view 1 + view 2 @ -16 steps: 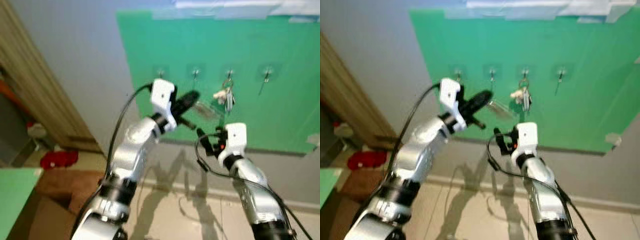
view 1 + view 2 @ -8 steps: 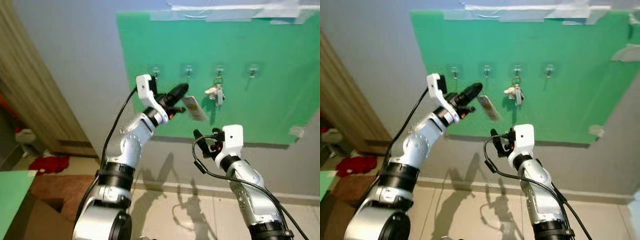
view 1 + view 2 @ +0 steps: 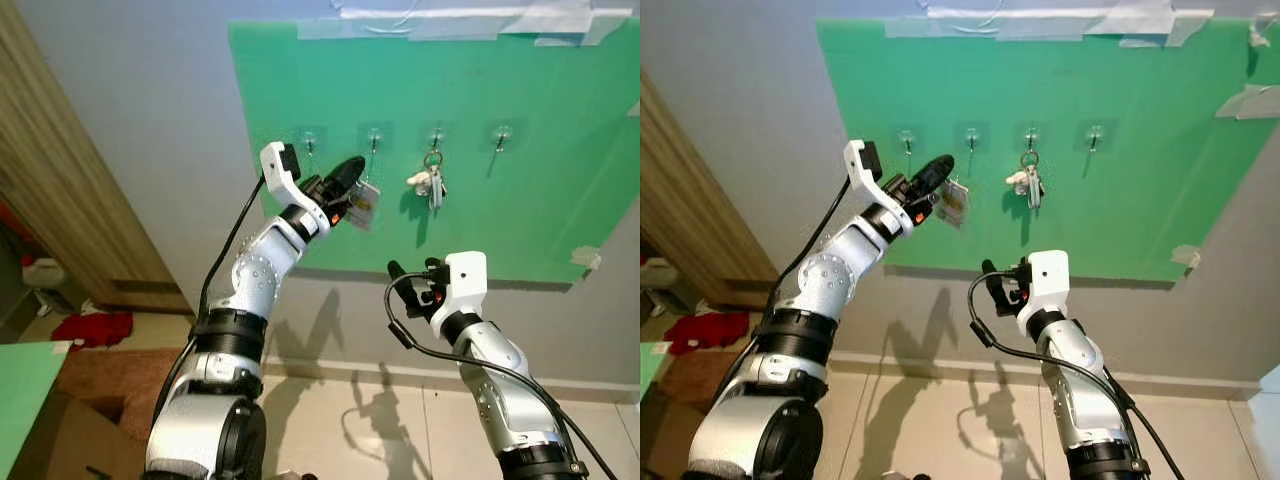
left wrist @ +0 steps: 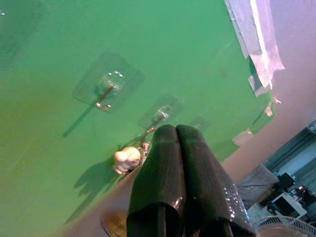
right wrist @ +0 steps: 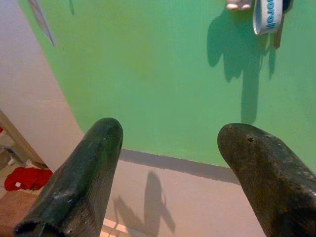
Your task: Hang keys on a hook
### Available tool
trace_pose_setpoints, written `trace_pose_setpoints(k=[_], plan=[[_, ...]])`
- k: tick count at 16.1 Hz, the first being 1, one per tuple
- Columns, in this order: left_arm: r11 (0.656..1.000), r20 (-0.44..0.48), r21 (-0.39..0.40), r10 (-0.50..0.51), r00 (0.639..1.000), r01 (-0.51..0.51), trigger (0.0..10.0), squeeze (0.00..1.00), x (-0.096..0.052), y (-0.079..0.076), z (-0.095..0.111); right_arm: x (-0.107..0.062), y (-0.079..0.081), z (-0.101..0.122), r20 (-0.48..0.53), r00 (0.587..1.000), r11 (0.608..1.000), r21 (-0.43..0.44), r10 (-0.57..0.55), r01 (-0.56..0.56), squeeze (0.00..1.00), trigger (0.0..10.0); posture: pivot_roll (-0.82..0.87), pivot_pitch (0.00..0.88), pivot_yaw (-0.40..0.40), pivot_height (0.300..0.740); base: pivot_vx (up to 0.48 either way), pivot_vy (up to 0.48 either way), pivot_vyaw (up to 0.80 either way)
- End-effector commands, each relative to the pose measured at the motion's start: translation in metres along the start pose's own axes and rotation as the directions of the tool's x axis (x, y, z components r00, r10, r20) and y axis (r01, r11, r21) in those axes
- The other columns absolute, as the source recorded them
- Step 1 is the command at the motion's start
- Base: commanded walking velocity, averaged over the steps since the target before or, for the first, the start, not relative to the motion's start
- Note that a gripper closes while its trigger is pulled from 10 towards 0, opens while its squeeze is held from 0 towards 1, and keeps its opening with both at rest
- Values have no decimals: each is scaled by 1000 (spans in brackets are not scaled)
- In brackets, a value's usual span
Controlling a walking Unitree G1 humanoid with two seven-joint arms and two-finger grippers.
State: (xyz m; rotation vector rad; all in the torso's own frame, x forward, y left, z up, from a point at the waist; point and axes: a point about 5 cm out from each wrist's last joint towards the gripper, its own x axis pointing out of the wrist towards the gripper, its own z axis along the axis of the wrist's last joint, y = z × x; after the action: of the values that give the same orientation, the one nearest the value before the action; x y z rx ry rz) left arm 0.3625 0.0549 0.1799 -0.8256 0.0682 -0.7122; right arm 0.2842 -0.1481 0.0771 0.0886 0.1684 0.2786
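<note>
Left end effector (image 3: 345, 178) is reaching up at the green board (image 3: 560, 150) on the wall, fingers pressed together, clamping a set of keys with a pale tag (image 3: 362, 201) that is dangling just below the fingertips. The tag has print on it, too small to read. It is hanging in front of the board, just below and between the first hook (image 3: 309, 142) and second hook (image 3: 375, 139), not on either one.

Four clear adhesive hooks are sitting in a row across the board. The third hook (image 3: 436, 136) is already carrying another key bunch (image 3: 431, 183) with a small pale figure charm; the fourth hook (image 3: 501, 135) is bare. In the right wrist view, that bunch is showing a white strap (image 5: 267, 16) with blue lettering, partly cut off, reading roughly "orell".

In the left wrist view, the closed black fingers (image 4: 182, 173) are pointing at the board, with two hooks and the pale charm (image 4: 127, 159) beyond them.

Right end effector (image 3: 998, 283) is hovering lower, in front of the grey wall below the board, fingers spread apart, holding nothing.

White tape (image 3: 450, 18) is running along the board's top edge. A red cloth (image 3: 95, 327) is lying on the floor at left.
</note>
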Motion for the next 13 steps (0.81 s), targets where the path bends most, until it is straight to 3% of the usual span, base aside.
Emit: trace_pose_setpoints(k=[1, 3, 5, 7, 8, 10, 13], plan=[[1000, 7, 25, -4, 1000, 4, 0, 0, 6, -5, 4, 1, 4, 5, 15, 1000, 1000, -9, 12, -12, 0, 10000, -158, 0, 134, 740, 0, 0, 0], [997, -20, 73, -12, 1000, 13, 0, 0, 10, -7, 2, 1, 5, 5, 15, 1000, 1000, -8, 13, -13, 0, 10000, -161, 0, 137, 740, 0, 0, 0], [971, -47, 239, -23, 999, 34, 0, 0, 13, -11, 1, 1, 5, 5, 22, 1000, 1000, -9, 10, -10, 0, 10000, -164, 0, 142, 740, 0, 0, 0], [889, -70, 457, -6, 998, 37, 0, 0, 15, -12, 2, 0, 4, 6, 28, 1000, 1000, -9, 8, -7, 0, 10000, -166, 0, 146, 740, 0, 0, 0], [808, -72, 589, 38, 997, 12, 0, 0, 15, -9, 5, 0, 4, 6, 34, 999, 1000, -9, 6, -5, 0, 10000, -168, 0, 150, 740, 0, 0, 0], [734, -32, 679, 69, 997, -29, 0, 0, 13, -6, 12, -1, 4, 6, 39, 999, 1000, -6, 1, -1, 0, 10000, -168, 0, 153, 740, 0, 0, 0], [672, 1, 740, 21, 1000, -14, 0, 0, 13, -14, 17, -3, 3, 4, 39, 999, 1000, -4, -4, 4, 0, 10000, -167, 0, 152, 740, 0, 0, 0]])
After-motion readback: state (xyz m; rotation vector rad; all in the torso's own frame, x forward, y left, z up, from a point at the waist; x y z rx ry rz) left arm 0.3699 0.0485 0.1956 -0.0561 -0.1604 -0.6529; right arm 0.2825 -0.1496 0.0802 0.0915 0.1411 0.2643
